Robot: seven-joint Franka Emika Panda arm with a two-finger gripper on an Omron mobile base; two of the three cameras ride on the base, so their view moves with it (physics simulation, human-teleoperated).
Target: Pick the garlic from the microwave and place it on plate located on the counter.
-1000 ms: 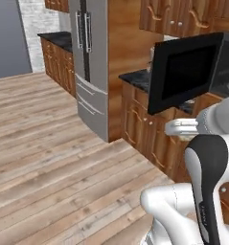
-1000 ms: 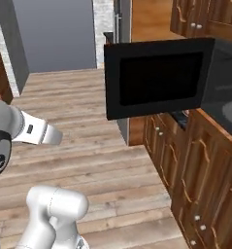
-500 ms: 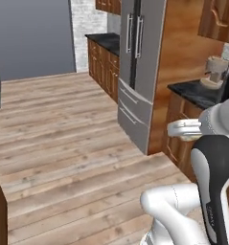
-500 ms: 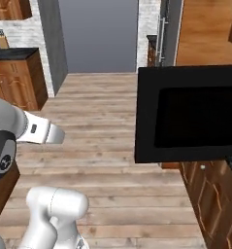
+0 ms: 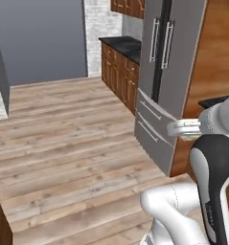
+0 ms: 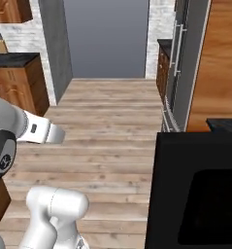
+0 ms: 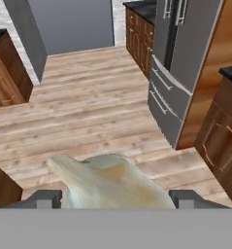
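Note:
In the hand view the garlic (image 7: 112, 181), a cream lumpy bulb, sits large between my two dark fingertips (image 7: 41, 197). My gripper (image 7: 112, 199) is shut on it and holds it high above the wooden floor. The microwave's wide black door (image 6: 197, 194) stands open at the lower right of the right base view. A stretch of black counter (image 7: 231, 73) over wooden cabinets lies at the right edge of the hand view. The plate is out of view.
A tall steel fridge (image 5: 161, 91) stands ahead on the right, beside wooden panelling. More wooden cabinets with black tops (image 5: 120, 45) run along the back wall, and another cabinet (image 6: 18, 80) stands at the left. A grey wall pillar (image 6: 54, 44) rises beyond the open wooden floor (image 5: 73, 143).
The whole picture has shifted as the base turned. The microwave door slid right and left the left base view, and the fridge and the far grey wall shifted right too.

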